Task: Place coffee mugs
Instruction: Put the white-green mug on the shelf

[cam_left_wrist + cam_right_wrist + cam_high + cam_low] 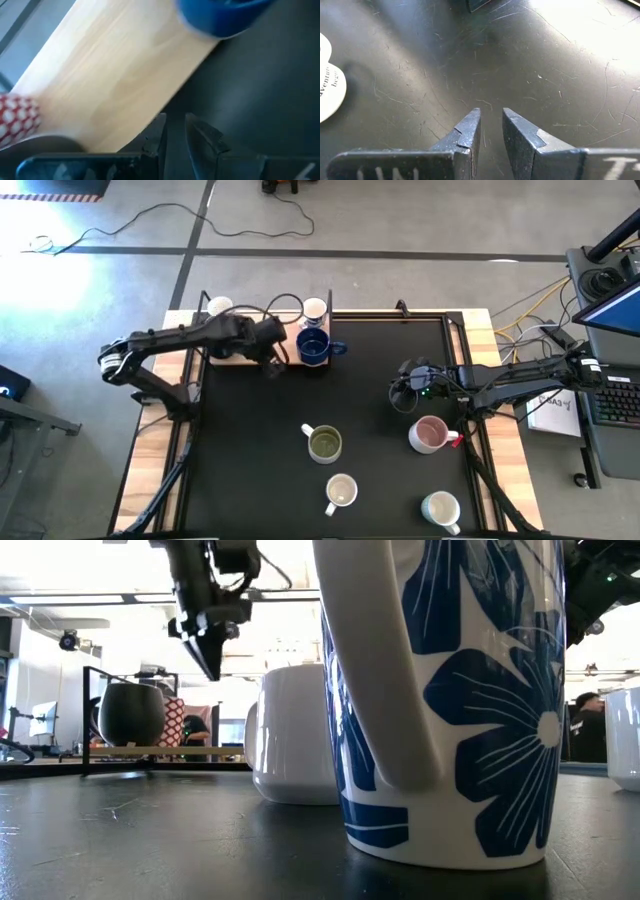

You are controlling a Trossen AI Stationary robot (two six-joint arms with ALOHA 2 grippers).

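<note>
Over on our left, the left claw (272,366) hangs at the front edge of the wooden shelf (235,358), fingers nearly together with only a slit between them and nothing held. Just beside it sits the dark blue mug (314,347), a white mug (314,309) behind it and a red one with white spots (219,307) at the shelf's far left. We'd say the danger here is a sideways swing clipping that blue mug and shoving it off its spot.

Mid-tabletop (370,400), the olive-green mug (325,443) and a cream mug (340,491) wait, well apart.

On the right, the right claw (405,390) hovers over bare mat, fingers a little apart, empty. The pink mug (430,433) is near; a low, narrow approach could tip it rather than grip it. The last white mug (441,509) stands at the near right corner.
</note>
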